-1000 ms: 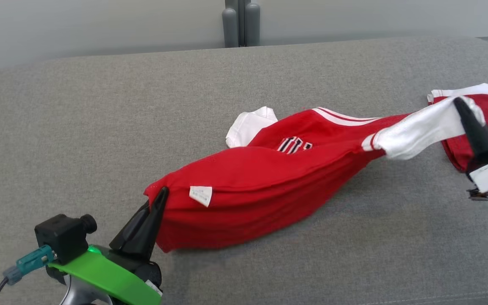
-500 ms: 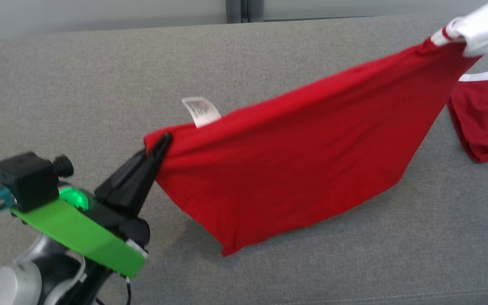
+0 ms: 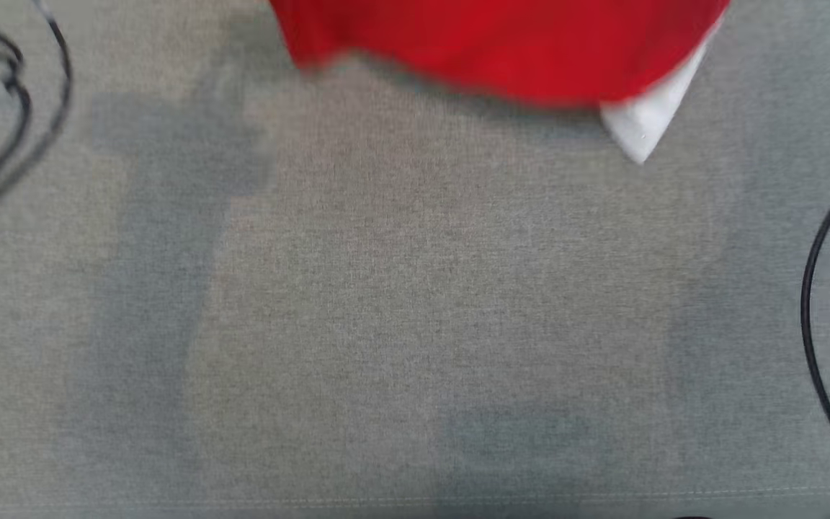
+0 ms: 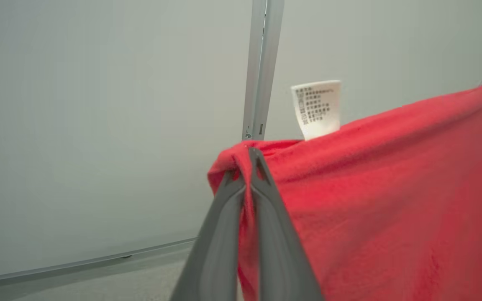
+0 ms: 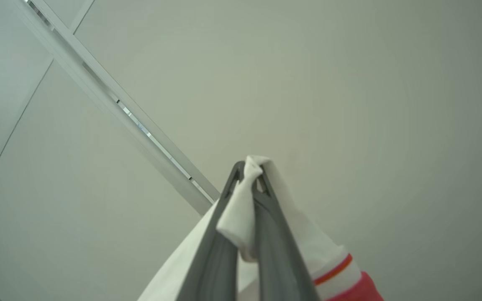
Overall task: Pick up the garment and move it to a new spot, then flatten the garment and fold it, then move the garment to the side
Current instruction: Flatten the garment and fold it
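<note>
We have the garment (image 3: 501, 50) lifted, hanging as a red sheet whose lower edge and one white corner show at the top of the head view, above the grey worktop (image 3: 415, 324). The blur there keeps us from telling whether that edge brushes the worktop. We judge it light, soft and limp. It sags between its two held points, so it should swing and crumple rather than keep a shape, and the thin knit could slide out of a narrow pinch. Corners and hems look to us the best places to hold, since pulling them apart spreads it flat. The left end effector (image 4: 249, 156) is clamped fully on a red corner just beside the label (image 4: 317, 108). The right end effector (image 5: 250, 169) is likewise closed, pinching the bunched white sleeve (image 5: 237, 217).
</note>
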